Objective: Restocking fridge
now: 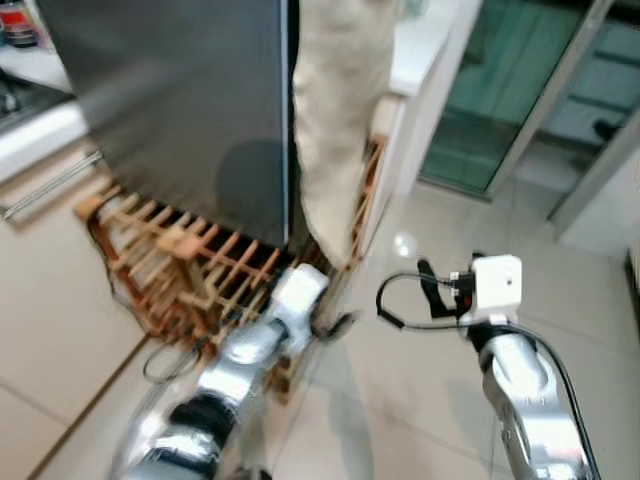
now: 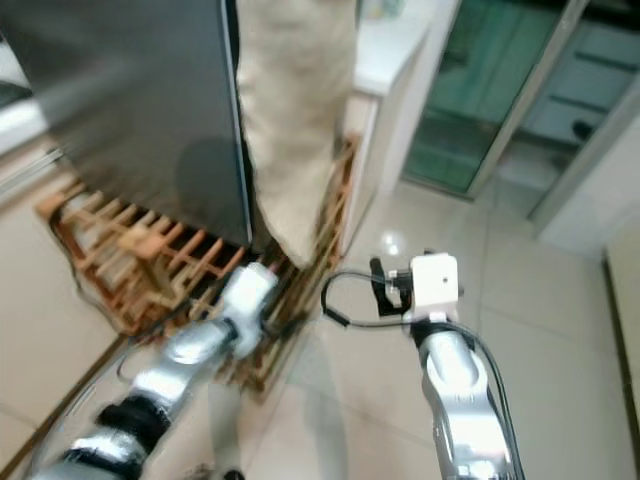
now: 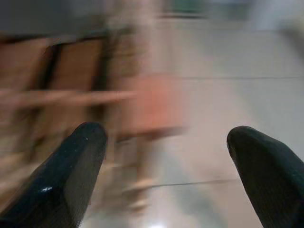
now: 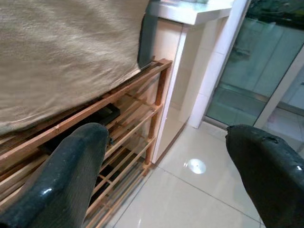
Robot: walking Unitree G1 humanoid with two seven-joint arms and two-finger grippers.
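Observation:
A tall grey fridge (image 1: 170,100) stands ahead on the left with its door closed. A beige cloth (image 1: 335,120) hangs down beside it over a low wooden slatted rack (image 1: 190,265). My left gripper (image 3: 166,137) is low by the rack's near corner, open, with nothing between its fingers; that view is blurred. My right gripper (image 4: 166,137) is held up over the tiled floor to the right of the rack, open and empty, facing the rack's end (image 4: 142,109) and the cloth (image 4: 61,52).
A white cabinet (image 1: 425,90) stands right of the cloth, with a glass sliding door (image 1: 520,90) beyond it. A light counter edge (image 1: 40,130) runs at the far left. Glossy floor tiles (image 1: 400,400) lie between my arms. A dark cable (image 1: 165,360) lies by the rack.

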